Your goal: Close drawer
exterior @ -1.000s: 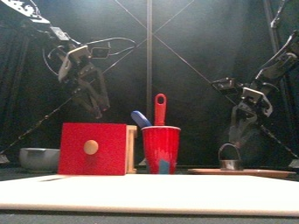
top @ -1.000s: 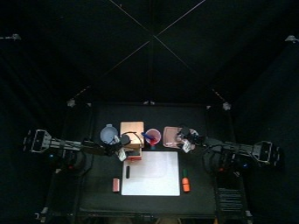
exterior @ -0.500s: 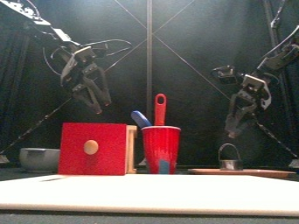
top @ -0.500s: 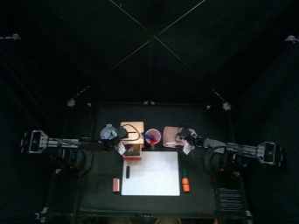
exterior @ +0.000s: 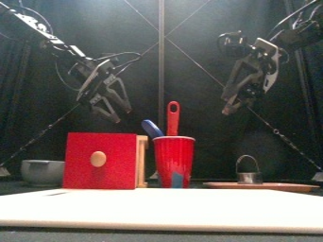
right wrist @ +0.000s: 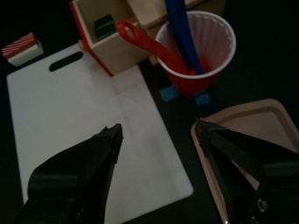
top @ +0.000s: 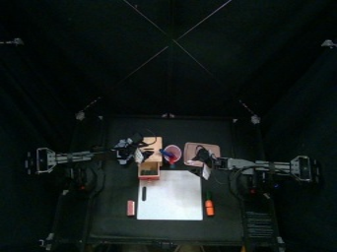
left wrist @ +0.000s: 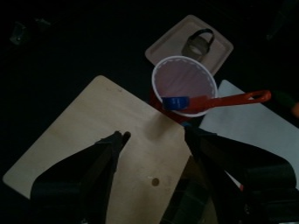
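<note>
Landmark: the small wooden box, standing on the black table at the far left corner of the white sheet; from the front it shows a red face with a round pale knob.
Drawer: the drawer sits in that box. The right wrist view shows the red front panel standing well out from the light-tan body, with the open tan drawer and something green behind it.
Left arm: comes in from the left and hangs in the air above and just behind the box, tilted downward. The left gripper has its jaws spread wide and holds nothing; the box's tan top lies below them.
Right arm: raised high, well to the right of the box, with its forearm slanting down toward the middle. The right gripper is parted wide and empty, over the sheet's edge.
Cup: a red cup stands just right of the box, almost touching it, with a red-handled utensil and a blue one upright inside.
Board: a pinkish-tan board lies right of the cup, with a small round metal object with a handle on it.
Bowl: a grey bowl sits just left of the box.
</note>
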You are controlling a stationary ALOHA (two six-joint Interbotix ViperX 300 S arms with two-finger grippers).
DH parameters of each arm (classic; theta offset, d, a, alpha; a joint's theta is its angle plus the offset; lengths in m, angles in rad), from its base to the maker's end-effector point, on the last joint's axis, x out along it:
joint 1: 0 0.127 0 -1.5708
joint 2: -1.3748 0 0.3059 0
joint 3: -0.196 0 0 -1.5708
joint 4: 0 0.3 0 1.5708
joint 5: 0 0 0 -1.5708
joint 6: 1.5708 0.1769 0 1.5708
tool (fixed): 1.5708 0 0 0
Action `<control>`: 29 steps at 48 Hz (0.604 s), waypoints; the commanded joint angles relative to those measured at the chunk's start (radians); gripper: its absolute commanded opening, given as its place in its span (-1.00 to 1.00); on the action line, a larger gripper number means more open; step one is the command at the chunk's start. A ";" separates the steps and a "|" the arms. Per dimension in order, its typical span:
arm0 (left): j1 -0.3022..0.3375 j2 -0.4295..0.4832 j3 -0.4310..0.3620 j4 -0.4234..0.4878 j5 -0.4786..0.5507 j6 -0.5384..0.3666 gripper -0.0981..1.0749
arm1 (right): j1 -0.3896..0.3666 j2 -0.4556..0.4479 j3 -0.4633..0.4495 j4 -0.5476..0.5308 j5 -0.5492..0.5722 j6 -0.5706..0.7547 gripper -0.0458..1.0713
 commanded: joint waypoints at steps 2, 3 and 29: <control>0.009 -0.003 -0.011 -0.005 -0.011 0.002 0.75 | 0.032 0.011 -0.051 0.006 -0.014 0.000 0.77; 0.012 -0.003 -0.011 -0.005 -0.012 0.002 0.75 | 0.037 0.018 -0.055 0.008 -0.017 0.000 0.75; 0.161 0.101 -0.074 -0.095 -0.040 -0.003 0.12 | 0.135 0.314 -0.287 -0.014 -0.038 -0.006 -0.16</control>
